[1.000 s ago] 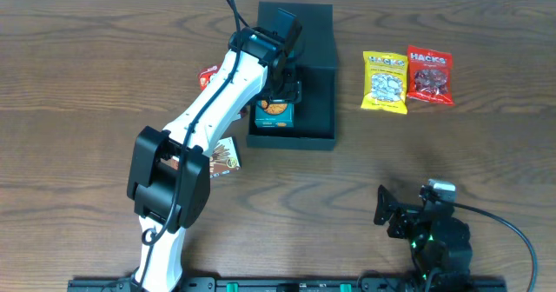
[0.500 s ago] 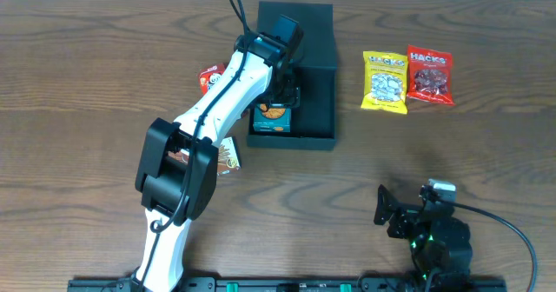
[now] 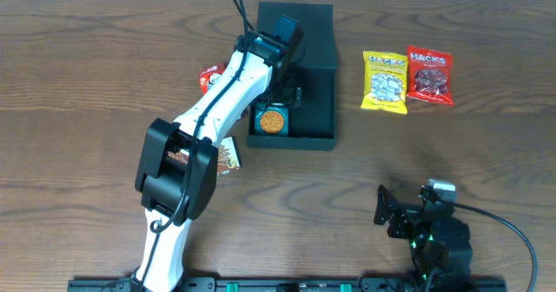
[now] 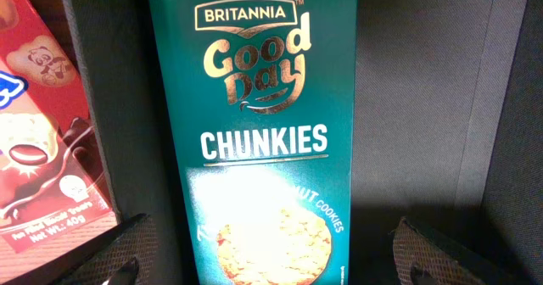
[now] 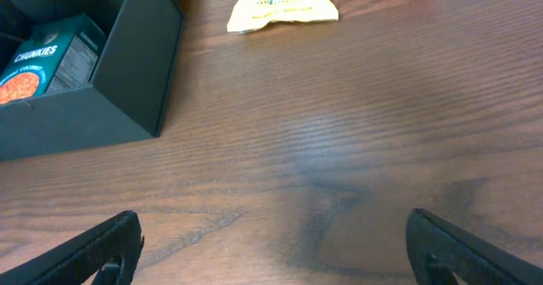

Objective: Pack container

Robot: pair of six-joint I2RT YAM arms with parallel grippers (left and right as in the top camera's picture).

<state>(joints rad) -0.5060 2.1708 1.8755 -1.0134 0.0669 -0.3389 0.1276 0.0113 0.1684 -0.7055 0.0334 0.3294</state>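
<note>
The container [image 3: 318, 82] is a dark square box at the table's far middle, its lid flap standing at the back. A teal cookie carton [image 3: 272, 121] lies inside it at the front left. My left gripper [image 3: 287, 92] is in the box, right above the carton. In the left wrist view the carton [image 4: 263, 132] lies face up on the container's floor [image 4: 416, 107], and my left gripper [image 4: 276, 264] is open, one finger on each side, clear of it. My right gripper [image 3: 391, 210] is open and empty [image 5: 276, 255] low over bare table at the front right.
A yellow snack pack [image 3: 385, 82] and a red snack pack [image 3: 430, 75] lie right of the container. A red biscuit pack [image 3: 208, 76] lies left of it, also in the left wrist view [image 4: 42, 141]. Another small pack [image 3: 228, 156] lies under the left arm.
The teal carton has gone from the left gripper's hold down to the container floor. The left gripper has let go of it. The right arm has not moved.
</note>
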